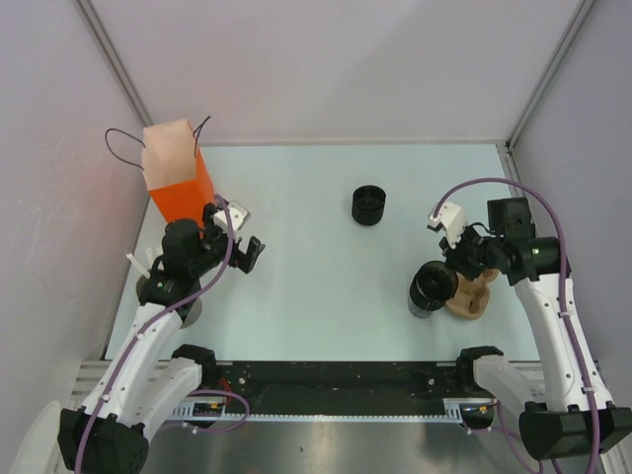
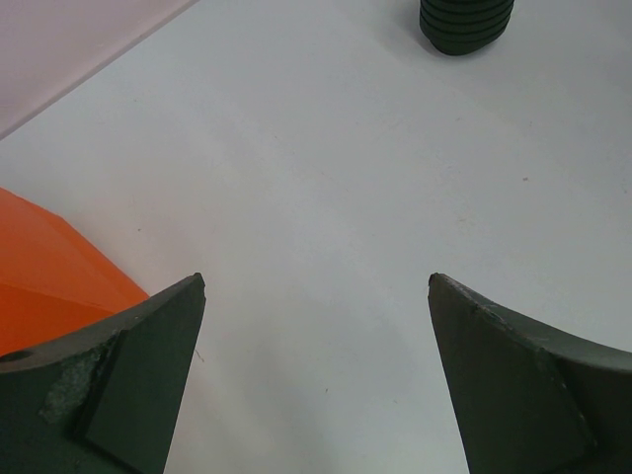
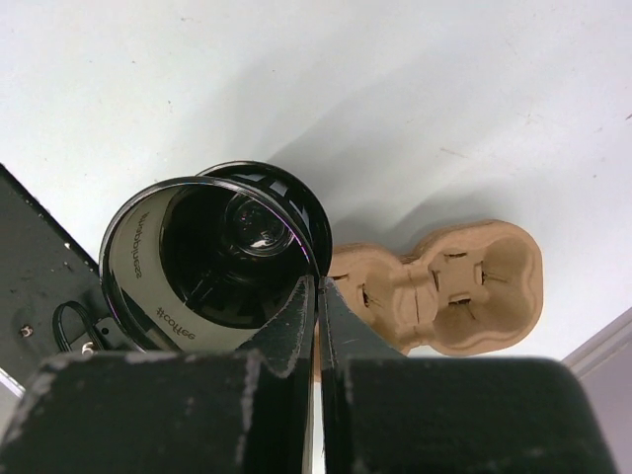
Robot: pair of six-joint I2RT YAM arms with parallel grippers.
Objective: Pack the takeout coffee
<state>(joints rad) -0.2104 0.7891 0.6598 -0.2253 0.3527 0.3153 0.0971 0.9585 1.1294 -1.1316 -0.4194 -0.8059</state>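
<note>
A stack of black cup lids stands upright at mid-table; its ribbed side shows at the top of the left wrist view (image 2: 464, 25). My left gripper (image 1: 247, 252) (image 2: 316, 281) is open over bare table, well short of it, beside the orange paper bag (image 1: 176, 178) (image 2: 49, 272). My right gripper (image 1: 446, 275) (image 3: 318, 281) is shut on the rim of a black cup (image 1: 429, 288) (image 3: 212, 257) printed "#coffee". That cup is tilted next to a brown pulp cup carrier (image 1: 472, 294) (image 3: 454, 286).
White straws (image 1: 138, 262) poke out from under my left arm at the table's left edge. The black front rail (image 1: 336, 375) runs along the near edge. Walls close in the back and both sides.
</note>
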